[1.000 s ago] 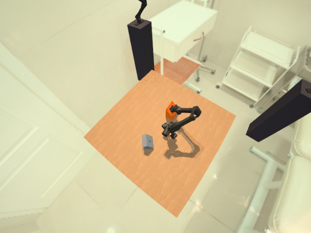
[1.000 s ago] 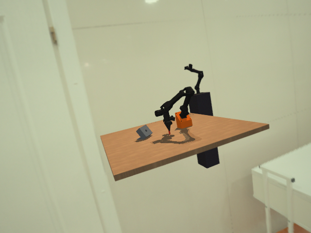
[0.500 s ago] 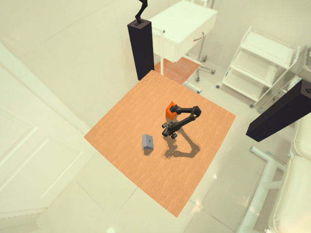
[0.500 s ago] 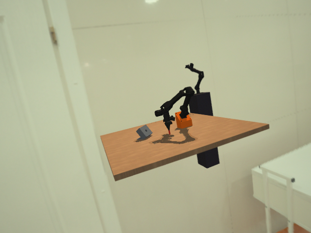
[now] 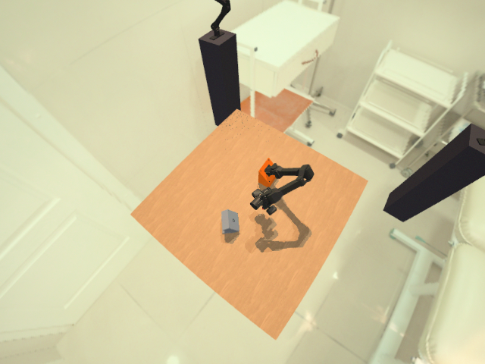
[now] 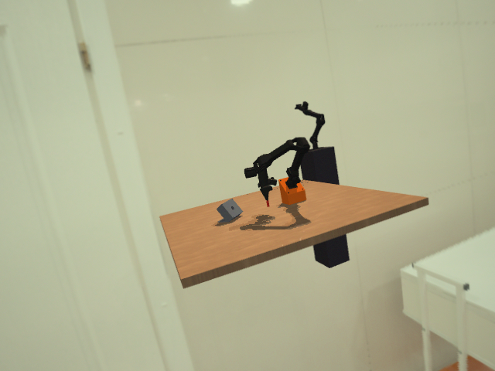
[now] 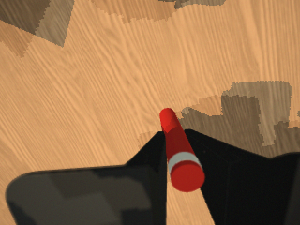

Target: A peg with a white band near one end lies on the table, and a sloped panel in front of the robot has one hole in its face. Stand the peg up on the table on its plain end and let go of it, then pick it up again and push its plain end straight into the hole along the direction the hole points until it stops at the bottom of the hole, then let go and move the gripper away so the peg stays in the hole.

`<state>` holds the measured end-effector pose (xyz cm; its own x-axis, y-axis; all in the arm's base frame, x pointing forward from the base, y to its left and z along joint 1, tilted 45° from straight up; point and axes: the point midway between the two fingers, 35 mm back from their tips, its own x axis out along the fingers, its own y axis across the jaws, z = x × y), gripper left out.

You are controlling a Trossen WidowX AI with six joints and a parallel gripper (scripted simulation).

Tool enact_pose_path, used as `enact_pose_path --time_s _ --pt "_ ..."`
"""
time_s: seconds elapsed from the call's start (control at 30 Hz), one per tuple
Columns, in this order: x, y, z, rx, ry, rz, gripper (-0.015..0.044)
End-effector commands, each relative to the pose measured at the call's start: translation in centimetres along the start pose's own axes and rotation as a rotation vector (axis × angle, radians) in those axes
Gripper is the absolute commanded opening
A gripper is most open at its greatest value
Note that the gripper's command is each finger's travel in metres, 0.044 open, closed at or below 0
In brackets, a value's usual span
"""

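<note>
My gripper (image 6: 267,199) (image 7: 173,137) is shut on the red peg (image 6: 267,204) (image 7: 180,146). The peg is about upright, its white-banded end up between the fingers and its plain end down. In the exterior view the plain end looks a little above the table. In the top view the arm hides most of the peg. The grey sloped panel (image 5: 226,221) (image 6: 230,213) stands apart from the gripper, to its left in the top and exterior views. Its one hole (image 5: 233,220) (image 6: 232,207) shows as a small dark opening in the face.
The arm stands on an orange base block (image 5: 267,179) (image 6: 293,197) behind the gripper on the wooden table (image 5: 188,219) (image 6: 199,247). Dark arm shadows lie on the table. Dark pillars (image 5: 221,78) (image 6: 331,251) and white furniture (image 5: 289,35) stand beyond the table edges.
</note>
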<state>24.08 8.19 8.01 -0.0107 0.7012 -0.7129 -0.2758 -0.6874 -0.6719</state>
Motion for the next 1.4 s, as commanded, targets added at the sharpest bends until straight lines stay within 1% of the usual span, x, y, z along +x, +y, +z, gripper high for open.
enact_pose_path --time_s 0.0,0.2,0.7,1.37 --pt "-1.5 0.0 -0.1 -0.009 0.012 0.005 0.0000" --pt "-3.5 0.0 0.0 -0.011 0.016 0.005 0.0000" --pt "-2.8 0.9 -1.0 -0.090 0.062 0.135 0.0000" --pt "-2.2 1.6 -3.2 -0.207 0.170 0.325 0.0000"
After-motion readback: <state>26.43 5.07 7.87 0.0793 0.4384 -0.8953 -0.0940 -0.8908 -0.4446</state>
